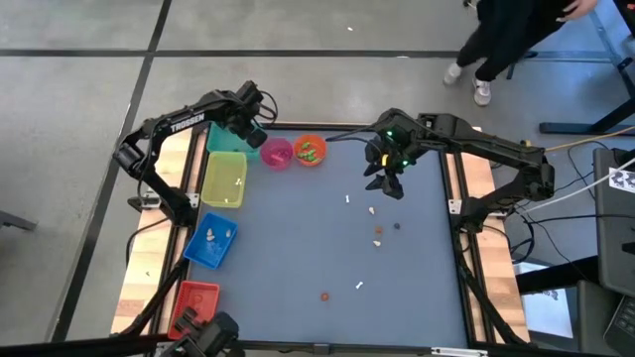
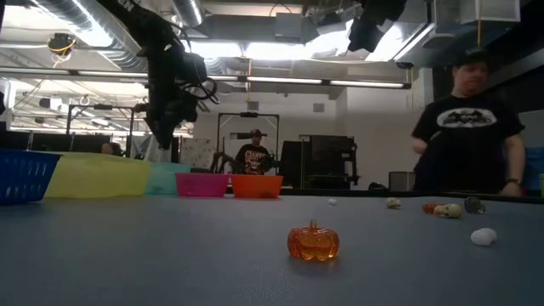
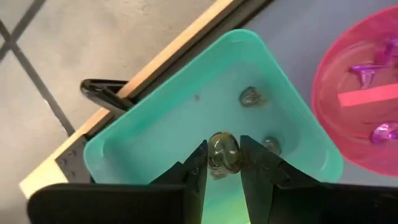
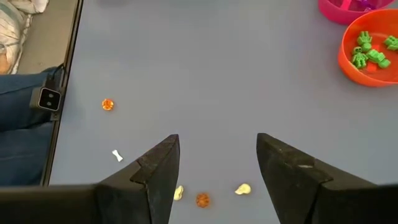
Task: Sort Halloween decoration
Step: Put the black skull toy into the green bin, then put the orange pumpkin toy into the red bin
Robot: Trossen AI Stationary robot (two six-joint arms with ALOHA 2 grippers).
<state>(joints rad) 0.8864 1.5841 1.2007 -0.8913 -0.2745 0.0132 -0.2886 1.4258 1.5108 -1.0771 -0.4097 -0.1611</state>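
High view: my left hand [image 1: 253,124] hangs over the teal bin [image 1: 226,139] at the tabletop's [image 1: 298,238] far left corner, pink bowl [image 1: 277,153] and orange bowl [image 1: 310,150] just beside. Right hand [image 1: 389,178] hovers mid-tabletop w/ loose trinkets [image 1: 377,234] just nearer the front edge, so right arm is closest to what's left.

Low view: an orange pumpkin [image 2: 313,241] sits alone up front; more bits off to the far right. Can't judge either grip here.

Left wrist view: this one shows what the others don't. Fingers [image 3: 198,169] clamped on a dark grey trinket [image 3: 223,153], directly above the teal bin floor, two similar pieces already inside. I judge release is straight down, no sideways shift needed.

Right wrist view: fingers [image 4: 158,168] wide apart, empty. Pale and orange trinkets lie on the tabletop between and below them.
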